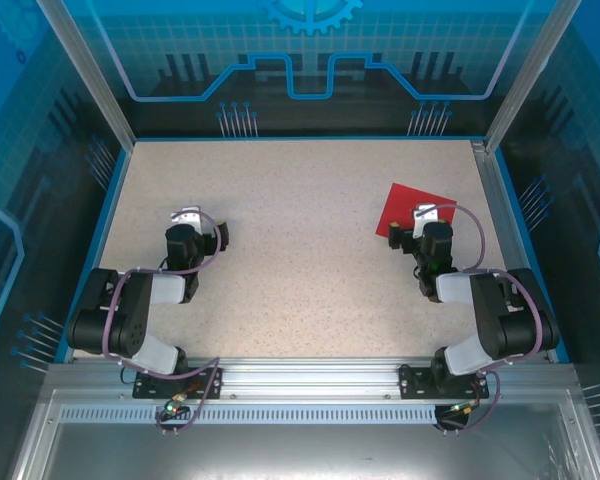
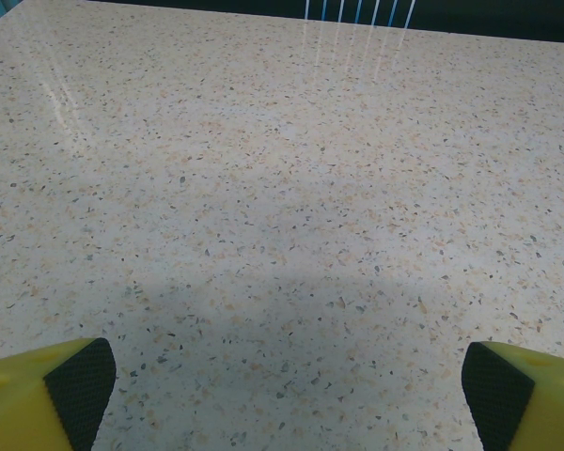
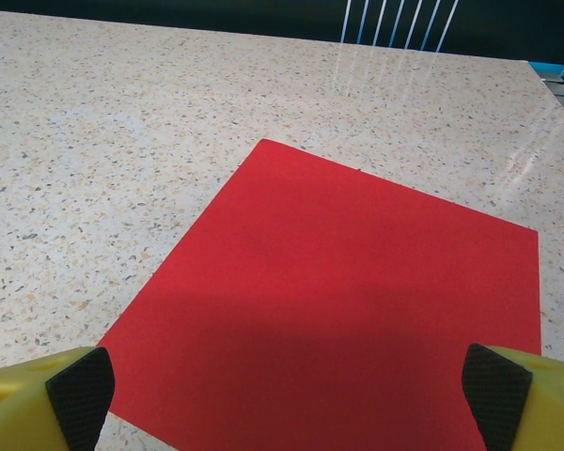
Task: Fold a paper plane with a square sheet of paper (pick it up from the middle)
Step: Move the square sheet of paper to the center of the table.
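Sq sheet of paper (image 3: 338,301) flat beneath wide-apart R jaws; L jaws also apart, well away.

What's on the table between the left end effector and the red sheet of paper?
In the top external view, the stretch between the left end effector and the red sheet of paper is bare speckled table.

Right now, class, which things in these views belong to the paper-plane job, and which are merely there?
Belongs to the job:
- square sheet of red paper, flat and unfolded
- right end effector, open over the sheet
- left end effector, open, apart from the sheet

Merely there:
- speckled table
- blue enclosure walls
- metal rail at the near edge
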`<state>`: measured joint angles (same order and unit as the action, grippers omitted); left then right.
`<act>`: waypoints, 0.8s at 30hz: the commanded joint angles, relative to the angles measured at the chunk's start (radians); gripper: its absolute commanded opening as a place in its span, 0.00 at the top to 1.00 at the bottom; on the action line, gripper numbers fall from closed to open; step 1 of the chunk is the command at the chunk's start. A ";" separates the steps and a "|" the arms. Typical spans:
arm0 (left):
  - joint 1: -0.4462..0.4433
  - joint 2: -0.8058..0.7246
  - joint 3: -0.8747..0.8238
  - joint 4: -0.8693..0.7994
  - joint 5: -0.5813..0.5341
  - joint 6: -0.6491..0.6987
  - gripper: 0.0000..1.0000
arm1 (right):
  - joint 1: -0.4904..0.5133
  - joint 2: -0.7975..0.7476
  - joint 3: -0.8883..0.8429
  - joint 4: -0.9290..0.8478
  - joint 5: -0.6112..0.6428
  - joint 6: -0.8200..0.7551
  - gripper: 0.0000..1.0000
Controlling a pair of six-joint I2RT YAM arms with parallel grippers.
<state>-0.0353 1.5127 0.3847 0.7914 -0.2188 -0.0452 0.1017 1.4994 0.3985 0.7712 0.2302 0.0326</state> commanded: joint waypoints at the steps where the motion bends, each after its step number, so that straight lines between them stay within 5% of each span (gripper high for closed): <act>1: 0.006 -0.006 0.017 0.013 0.018 0.016 0.01 | -0.023 -0.014 0.015 0.005 -0.055 -0.017 0.01; 5: 0.007 -0.116 -0.022 -0.018 -0.016 -0.004 0.01 | -0.011 -0.071 0.067 -0.131 -0.043 -0.027 0.01; 11: 0.008 -0.330 0.036 -0.276 0.018 -0.021 0.01 | -0.019 -0.212 0.275 -0.734 -0.020 0.151 0.01; 14: 0.008 -0.360 0.137 -0.474 0.040 -0.124 0.01 | -0.019 -0.236 0.384 -0.969 -0.089 0.249 0.01; 17: 0.010 -0.328 0.279 -0.751 -0.103 -0.421 0.01 | -0.036 -0.209 0.445 -1.115 -0.263 0.274 0.01; 22: 0.031 -0.246 0.327 -0.743 0.193 -0.481 0.01 | -0.047 -0.065 0.606 -1.269 -0.300 0.376 0.02; 24: 0.029 -0.199 0.371 -0.777 0.305 -0.481 0.01 | -0.038 0.017 0.676 -1.298 -0.325 0.406 0.11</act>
<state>-0.0109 1.2560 0.7071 0.1349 -0.1043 -0.4412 0.0734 1.4338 0.9970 -0.3752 -0.0093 0.3626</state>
